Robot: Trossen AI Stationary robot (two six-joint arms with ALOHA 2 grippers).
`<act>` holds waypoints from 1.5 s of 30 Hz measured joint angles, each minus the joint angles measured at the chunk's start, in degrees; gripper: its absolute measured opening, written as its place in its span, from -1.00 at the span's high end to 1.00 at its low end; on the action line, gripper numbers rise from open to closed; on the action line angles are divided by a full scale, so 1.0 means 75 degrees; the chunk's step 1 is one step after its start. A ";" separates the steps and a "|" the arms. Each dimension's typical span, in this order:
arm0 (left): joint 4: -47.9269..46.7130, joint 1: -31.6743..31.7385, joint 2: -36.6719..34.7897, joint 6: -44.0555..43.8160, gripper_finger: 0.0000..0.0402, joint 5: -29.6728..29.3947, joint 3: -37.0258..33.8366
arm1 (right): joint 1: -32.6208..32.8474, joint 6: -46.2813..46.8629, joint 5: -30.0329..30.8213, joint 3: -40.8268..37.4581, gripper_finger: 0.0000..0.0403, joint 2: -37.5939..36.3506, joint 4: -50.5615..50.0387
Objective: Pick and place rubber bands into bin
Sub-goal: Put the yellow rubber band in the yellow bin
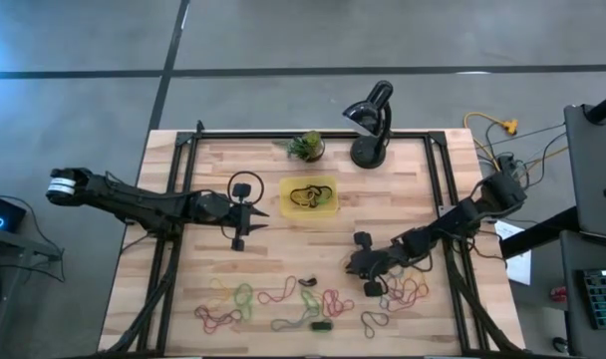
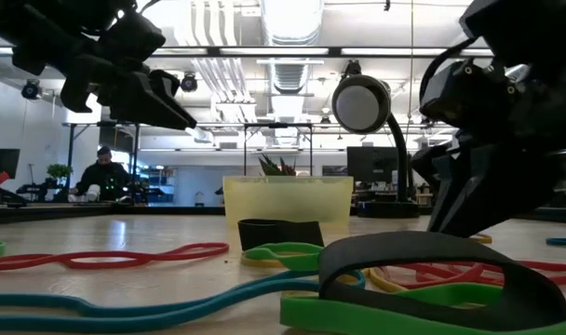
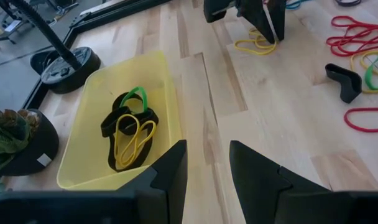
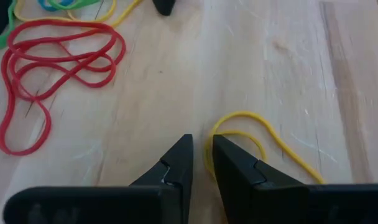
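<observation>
The right gripper point(image 4: 201, 163) straddles a yellow rubber band point(image 4: 263, 140) at the table point(image 4: 251, 56), its contact point hidden. The left gripper point(image 3: 207, 165), part-open and empty, hovers beside the bin point(image 3: 83, 149), which holds several bands.

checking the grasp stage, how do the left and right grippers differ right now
The left gripper hangs above bare wood beside the bin, its fingers open and empty. The right gripper sits low at the table, fingers nearly closed with a yellow rubber band running between them. Both have dark fingers pointing down toward the table.
</observation>
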 joint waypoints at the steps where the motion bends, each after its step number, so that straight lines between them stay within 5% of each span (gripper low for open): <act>1: 0.0007 0.0000 0.0000 0.0000 0.48 -0.0002 0.0003 | -0.0003 -0.0010 0.0004 0.0028 0.72 0.0033 -0.0022; 16: 0.0023 0.0006 0.0044 -0.0009 0.48 0.0000 0.0002 | -0.0035 -0.0482 0.0362 0.0164 0.96 -0.0011 -0.0381; 31: 0.0005 0.0006 0.0064 -0.0017 0.48 0.0000 0.0000 | -0.0041 -0.3092 0.1648 0.1249 0.96 -0.0650 -0.0796; 37: 0.0017 0.0006 0.0064 -0.0019 0.48 0.0000 0.0000 | -0.0147 -0.4685 0.2837 0.1797 0.96 -0.0728 -0.0749; 45: 0.0019 0.0006 0.0061 -0.0017 0.48 0.0000 0.0000 | -0.1153 -0.5692 0.2799 0.2414 0.96 -0.0728 -0.0708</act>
